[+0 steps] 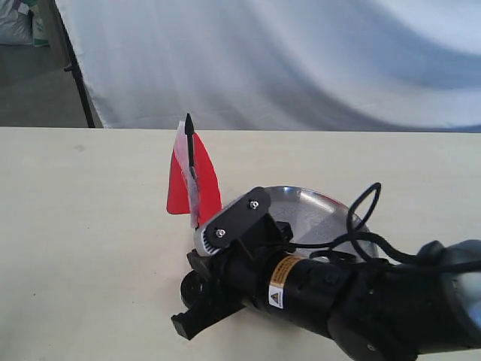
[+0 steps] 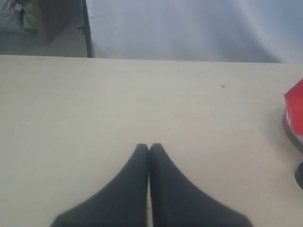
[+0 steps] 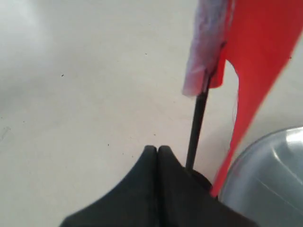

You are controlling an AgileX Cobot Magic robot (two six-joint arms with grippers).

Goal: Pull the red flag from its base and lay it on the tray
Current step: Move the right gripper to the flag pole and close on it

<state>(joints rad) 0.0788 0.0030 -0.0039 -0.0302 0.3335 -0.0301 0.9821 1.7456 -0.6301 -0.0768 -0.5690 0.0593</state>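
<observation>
The red flag [image 1: 197,179] stands upright on its thin black stick, just left of the silver tray [image 1: 319,212]. In the right wrist view the stick [image 3: 196,127] drops into the black base [image 3: 204,178], which is partly hidden behind my fingers. The red flag cloth [image 3: 258,56] hangs beside the tray's rim [image 3: 265,170]. My right gripper [image 3: 157,150] is shut and holds nothing, its tips beside the stick and not touching it. In the exterior view the right gripper [image 1: 188,320] lies low in front of the flag. My left gripper [image 2: 149,147] is shut over bare table, with the flag [image 2: 296,111] far off at the frame's edge.
The right arm's black body and looped cable [image 1: 361,218] cover the near part of the tray. A white cloth backdrop [image 1: 301,60] hangs behind the table's far edge. The pale tabletop [image 1: 83,226] stretches left of the flag.
</observation>
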